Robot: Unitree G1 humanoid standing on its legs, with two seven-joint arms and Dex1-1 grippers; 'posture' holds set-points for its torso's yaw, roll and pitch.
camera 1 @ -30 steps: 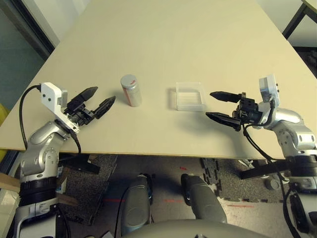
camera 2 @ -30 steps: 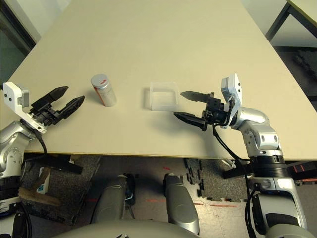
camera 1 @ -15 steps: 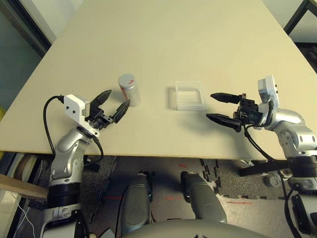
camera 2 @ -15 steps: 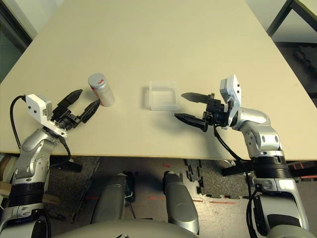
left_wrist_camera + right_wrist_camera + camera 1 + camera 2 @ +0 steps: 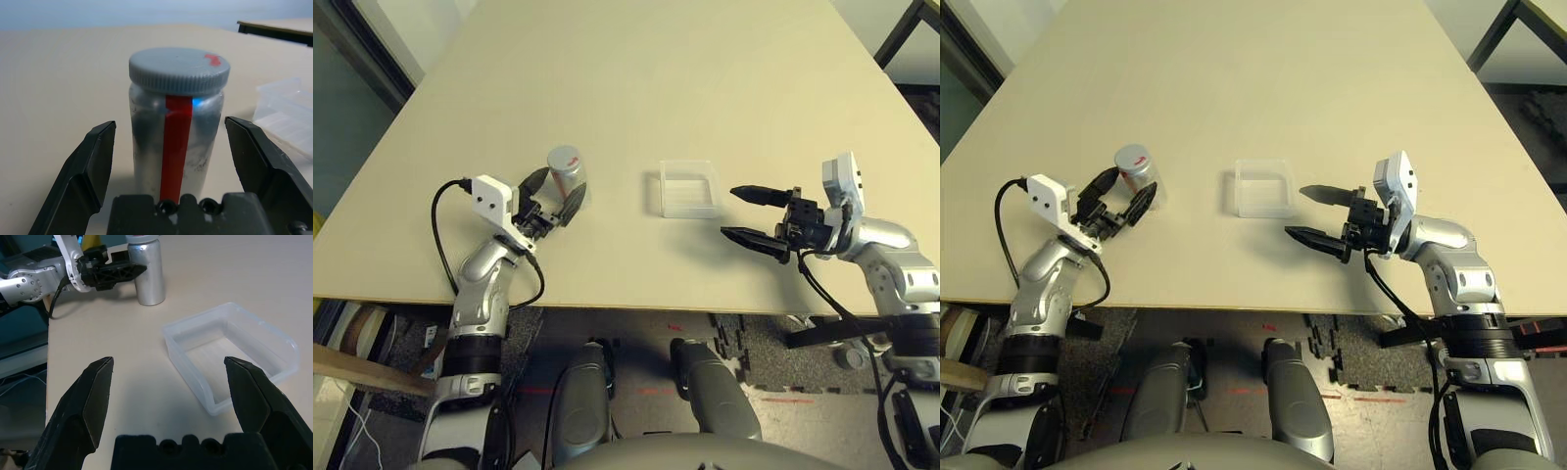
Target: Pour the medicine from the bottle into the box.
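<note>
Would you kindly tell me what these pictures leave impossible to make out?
- Medicine: the bottle has its cap on, and its silver wall and red stripe hide the contents in the left wrist view.
- Bottle's foot: hidden behind the left gripper body in that view.
- Bottle top: cut off by the picture edge in the right wrist view.

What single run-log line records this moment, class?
left gripper: open, fingers either side of upright capped bottle | right gripper: open, facing empty box | pour: not begun
</note>
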